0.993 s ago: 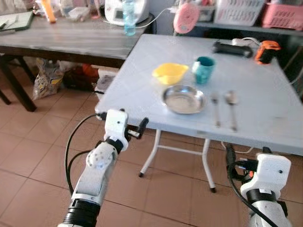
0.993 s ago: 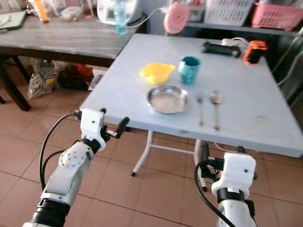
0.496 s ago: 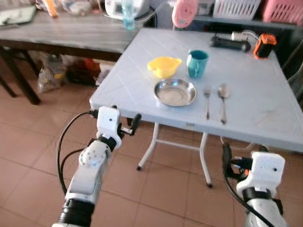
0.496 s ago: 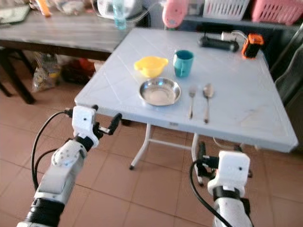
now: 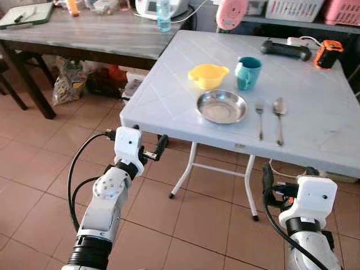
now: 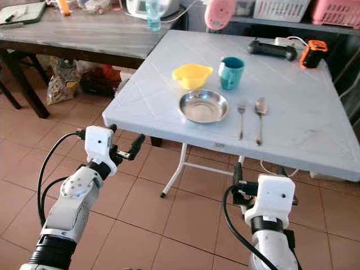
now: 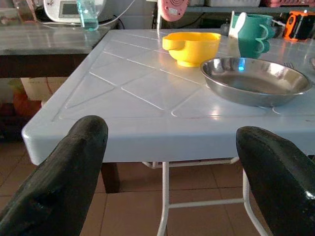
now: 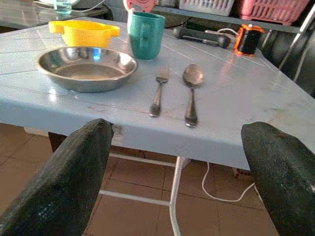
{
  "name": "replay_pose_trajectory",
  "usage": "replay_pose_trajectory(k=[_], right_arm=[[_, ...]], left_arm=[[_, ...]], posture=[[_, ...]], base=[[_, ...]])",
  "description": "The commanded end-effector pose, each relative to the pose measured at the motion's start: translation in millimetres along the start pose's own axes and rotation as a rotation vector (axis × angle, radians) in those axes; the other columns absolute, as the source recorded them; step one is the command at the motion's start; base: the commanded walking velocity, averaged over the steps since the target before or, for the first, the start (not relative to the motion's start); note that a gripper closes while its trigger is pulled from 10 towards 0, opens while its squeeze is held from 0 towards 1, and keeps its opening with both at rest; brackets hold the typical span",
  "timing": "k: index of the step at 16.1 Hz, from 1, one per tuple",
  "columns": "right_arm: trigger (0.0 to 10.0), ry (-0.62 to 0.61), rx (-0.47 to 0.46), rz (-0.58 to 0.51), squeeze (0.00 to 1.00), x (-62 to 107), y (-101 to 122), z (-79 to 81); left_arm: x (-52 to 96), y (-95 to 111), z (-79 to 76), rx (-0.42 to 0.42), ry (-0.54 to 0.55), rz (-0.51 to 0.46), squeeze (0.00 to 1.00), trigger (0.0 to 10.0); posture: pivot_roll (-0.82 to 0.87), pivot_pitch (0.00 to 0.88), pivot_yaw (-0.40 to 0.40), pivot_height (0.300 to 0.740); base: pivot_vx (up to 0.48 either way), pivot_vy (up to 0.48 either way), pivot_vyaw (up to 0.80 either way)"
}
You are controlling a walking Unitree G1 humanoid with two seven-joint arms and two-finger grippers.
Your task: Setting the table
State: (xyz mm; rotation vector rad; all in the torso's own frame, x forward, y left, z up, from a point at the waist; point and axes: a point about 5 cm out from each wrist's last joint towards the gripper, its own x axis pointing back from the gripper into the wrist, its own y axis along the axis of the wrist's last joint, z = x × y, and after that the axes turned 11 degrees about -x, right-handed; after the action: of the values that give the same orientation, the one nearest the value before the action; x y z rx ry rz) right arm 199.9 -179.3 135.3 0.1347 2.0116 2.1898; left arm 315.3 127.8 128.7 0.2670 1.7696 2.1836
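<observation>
A pale blue-grey plastic folding surface (image 5: 169, 90) with moulded diagonal grooves is standing on thin white metal legs over a terracotta tile floor (image 5: 45, 157). On it, a shallow round stainless-steel plate (image 5: 221, 107) is lying near the front edge, with a glossy yellow plastic bowl with a small handle (image 5: 207, 75) just behind it to the left and a teal ceramic mug (image 5: 248, 72) behind it to the right. A steel fork (image 5: 259, 117) and a steel spoon (image 5: 279, 117) are lying side by side, just right of the plate, handles pointing toward the near edge.

The left gripper (image 5: 139, 149) is hovering slightly above and just off the surface's near-left corner, its black fingers (image 7: 64, 177) spread wide apart and holding nothing. The right gripper (image 5: 286, 181) is hovering at about the same height, just in front of the near edge by the cutlery, its fingers (image 8: 64, 172) also parted and empty. The plate is well apart from both.

The wrist views are showing the plate's reflective rim and the grooves up close, while the head views are showing a dark wooden surface (image 5: 84, 36) at the far left, an orange-and-black tool (image 5: 327, 53) and a black device (image 5: 288, 49) at the far right
</observation>
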Motion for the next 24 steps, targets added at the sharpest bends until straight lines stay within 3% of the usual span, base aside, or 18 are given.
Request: replay_pose_trajectory(k=[1,15,20,24], right_arm=[[10.0,-0.012,0.009,0.009,0.0,0.6,-1.2,-2.1],[10.0,0.007,-0.008,0.004,0.0,1.5,1.1,-2.5],[10.0,0.024,-0.023,0.016,0.0,1.8,0.2,-0.5],[10.0,0.032,-0.056,0.024,0.0,0.4,1.2,1.5]], left_arm=[[0.6,-1.4,1.3,0.003,-0.006,0.004,0.0,10.0],[2.4,-5.1,-8.7,0.013,-0.072,0.013,0.0,10.0],[10.1,-2.8,-10.7,-0.006,-0.206,-0.011,0.0,10.0],[23.1,-1.3,0.5,0.003,-0.322,-0.001,0.0,10.0]], posture=[[0.0,0.101,0.01,0.74],[0.0,0.103,0.006,0.74],[0.0,0.103,0.002,0.74],[0.01,0.109,-0.003,0.74]], base=[[0.398,0.0,0.0],[0.417,0.0,0.0],[0.0,0.0,0.0],[0.0,0.0,0.0]])
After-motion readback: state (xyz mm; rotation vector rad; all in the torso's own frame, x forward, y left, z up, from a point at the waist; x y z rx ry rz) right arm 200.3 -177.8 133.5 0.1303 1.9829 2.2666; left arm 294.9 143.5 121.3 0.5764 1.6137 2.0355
